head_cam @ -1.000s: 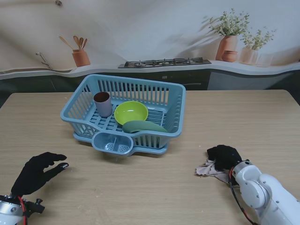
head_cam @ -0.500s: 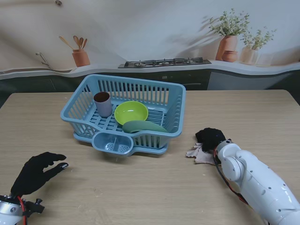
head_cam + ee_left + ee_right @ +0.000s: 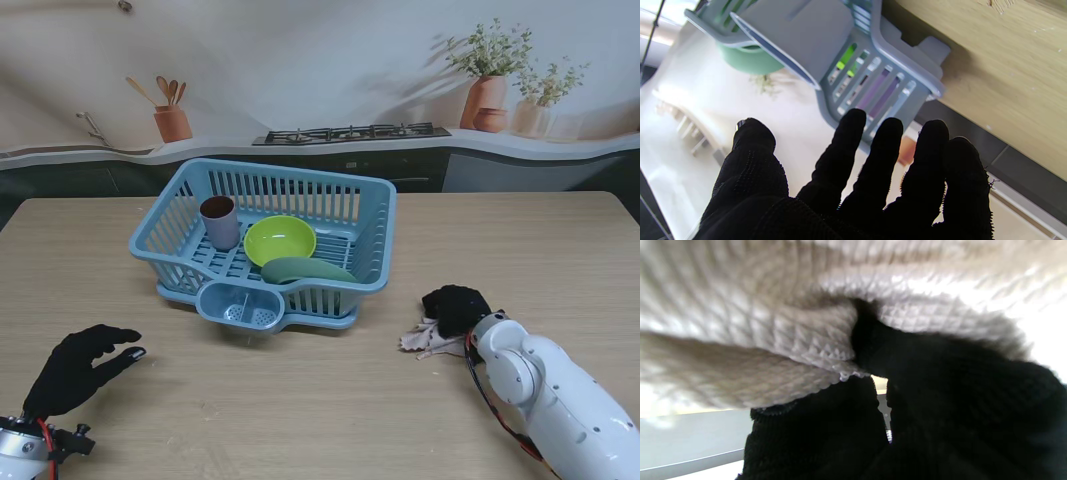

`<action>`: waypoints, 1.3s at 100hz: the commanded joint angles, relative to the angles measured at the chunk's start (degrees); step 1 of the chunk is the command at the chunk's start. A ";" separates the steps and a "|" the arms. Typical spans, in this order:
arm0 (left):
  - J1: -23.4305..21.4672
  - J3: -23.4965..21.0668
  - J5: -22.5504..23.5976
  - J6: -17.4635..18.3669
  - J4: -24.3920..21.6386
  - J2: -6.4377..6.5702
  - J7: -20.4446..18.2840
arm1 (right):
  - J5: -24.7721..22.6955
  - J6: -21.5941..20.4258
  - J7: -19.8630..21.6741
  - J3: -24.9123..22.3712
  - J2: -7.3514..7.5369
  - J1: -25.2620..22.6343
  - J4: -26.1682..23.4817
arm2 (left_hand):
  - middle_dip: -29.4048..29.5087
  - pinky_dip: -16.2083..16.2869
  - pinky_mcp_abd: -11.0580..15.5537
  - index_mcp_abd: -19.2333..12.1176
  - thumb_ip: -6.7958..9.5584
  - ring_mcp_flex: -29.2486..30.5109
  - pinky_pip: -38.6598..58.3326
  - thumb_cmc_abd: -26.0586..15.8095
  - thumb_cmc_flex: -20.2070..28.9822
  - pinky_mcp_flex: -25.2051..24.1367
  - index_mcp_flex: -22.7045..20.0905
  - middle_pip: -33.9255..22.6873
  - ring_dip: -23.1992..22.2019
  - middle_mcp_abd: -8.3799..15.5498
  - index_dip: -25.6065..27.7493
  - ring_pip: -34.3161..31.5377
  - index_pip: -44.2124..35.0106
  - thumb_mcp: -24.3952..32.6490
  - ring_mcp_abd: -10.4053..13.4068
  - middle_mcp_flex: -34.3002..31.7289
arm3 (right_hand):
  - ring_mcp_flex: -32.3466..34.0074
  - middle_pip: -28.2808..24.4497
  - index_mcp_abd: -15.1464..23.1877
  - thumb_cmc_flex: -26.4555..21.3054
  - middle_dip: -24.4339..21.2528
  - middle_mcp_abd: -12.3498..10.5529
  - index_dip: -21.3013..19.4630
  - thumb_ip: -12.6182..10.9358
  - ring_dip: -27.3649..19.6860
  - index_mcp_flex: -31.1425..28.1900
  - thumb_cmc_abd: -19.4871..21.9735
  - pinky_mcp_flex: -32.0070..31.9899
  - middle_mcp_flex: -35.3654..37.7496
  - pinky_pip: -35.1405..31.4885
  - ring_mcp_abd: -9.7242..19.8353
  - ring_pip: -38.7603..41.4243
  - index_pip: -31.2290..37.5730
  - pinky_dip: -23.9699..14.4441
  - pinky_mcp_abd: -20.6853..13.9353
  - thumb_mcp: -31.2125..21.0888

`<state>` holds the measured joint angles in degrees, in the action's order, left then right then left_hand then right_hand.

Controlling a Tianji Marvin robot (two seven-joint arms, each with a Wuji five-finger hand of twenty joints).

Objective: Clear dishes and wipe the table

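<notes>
Dishes were in the blue rack (image 3: 372, 232) — cup (image 3: 218, 220), green bowl (image 3: 279, 239), plate (image 3: 305, 269). Wiping was in hand. The right hand (image 3: 456, 308) pressed down on the pale cloth (image 3: 425, 339), fingers (image 3: 940, 373) closed on its folds, on the desk (image 3: 300, 400) to the right of the rack. The left hand (image 3: 75, 368) hovered with fingers spread, holding nothing. To wipe well, judged: keep the palm flat, the pressure even and the strokes overlapping — bunched cloth covers little.

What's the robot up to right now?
Right hand shut on cloth, on the table. Left hand open, idle. Dishes in rack. Nothing blocking.
</notes>
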<state>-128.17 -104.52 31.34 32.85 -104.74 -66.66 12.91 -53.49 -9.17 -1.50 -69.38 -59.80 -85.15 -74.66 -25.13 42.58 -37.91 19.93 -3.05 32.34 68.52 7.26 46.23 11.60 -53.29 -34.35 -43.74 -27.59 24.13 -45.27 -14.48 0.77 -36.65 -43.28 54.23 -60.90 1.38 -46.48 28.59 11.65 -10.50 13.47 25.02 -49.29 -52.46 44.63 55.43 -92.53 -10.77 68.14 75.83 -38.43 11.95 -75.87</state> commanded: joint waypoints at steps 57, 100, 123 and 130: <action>-0.06 -0.10 0.35 0.97 0.32 -0.34 -0.03 | -2.17 -10.75 11.30 -17.33 1.48 -21.79 -11.83 | 1.10 -0.69 -0.32 -0.04 1.28 -0.17 0.18 -1.04 -1.28 -0.81 -0.19 -0.04 0.19 -0.72 0.47 -0.57 0.72 -1.47 -1.80 0.81 | 1.37 8.30 -1.25 -1.76 -5.25 -1.82 2.00 1.45 -0.22 -1.90 0.95 -1.12 2.77 0.58 -1.20 0.98 -3.37 -0.67 -2.64 -0.58; 0.03 0.00 0.26 0.72 0.44 -0.26 -0.36 | 6.63 -7.75 18.48 -5.19 2.01 -16.76 -13.72 | 1.10 -0.69 -0.37 0.01 1.29 -0.19 0.14 -1.09 -1.27 -0.88 -0.12 -0.04 0.16 -0.74 0.48 -0.55 0.77 -1.45 -1.80 0.84 | 1.38 8.64 -1.25 -1.73 -5.06 -1.53 1.88 1.47 -0.18 -1.92 0.95 -1.33 2.90 0.80 -1.18 0.95 -3.46 -0.72 -2.44 -0.55; 0.01 0.00 -0.14 0.67 0.37 -0.20 -0.83 | 11.09 -4.98 18.46 2.55 1.84 -12.85 -13.22 | 1.09 -0.70 -0.35 -0.04 1.28 -0.16 0.14 -1.05 -1.32 -0.88 -0.17 -0.07 0.15 -0.69 0.49 -0.57 0.75 -1.48 -1.84 0.77 | 1.55 8.81 -1.22 -1.69 -4.83 -1.92 1.85 1.46 -0.16 -1.91 1.08 -1.31 3.03 1.04 -0.93 0.89 -3.50 -0.72 -2.47 -0.36; 0.01 0.01 -0.11 0.66 0.38 -0.20 -0.79 | 11.69 -4.39 18.31 3.61 1.78 -12.31 -12.94 | 1.10 -0.70 -0.34 -0.04 1.28 -0.21 0.14 -1.08 -1.30 -0.88 -0.12 -0.05 0.15 -0.77 0.47 -0.56 0.78 -1.46 -1.79 0.81 | 1.55 8.86 -1.18 -1.69 -4.81 -1.89 1.84 1.45 -0.15 -1.91 1.09 -1.32 3.04 1.08 -0.93 0.88 -3.52 -0.72 -2.44 -0.35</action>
<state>-128.07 -104.57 31.37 33.60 -104.16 -66.70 12.85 -41.30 -13.97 14.63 -67.64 -56.97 -95.49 -90.66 -25.13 42.55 -37.91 19.93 -3.05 32.32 68.52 7.26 46.23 11.58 -53.29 -34.35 -43.74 -27.59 24.20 -45.27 -14.48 0.77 -36.65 -43.28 55.44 -64.84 1.02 -45.52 31.65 13.37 -10.38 13.64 25.91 -49.86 -53.43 44.47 57.52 -93.23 -12.26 73.38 74.29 -38.50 14.73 -76.56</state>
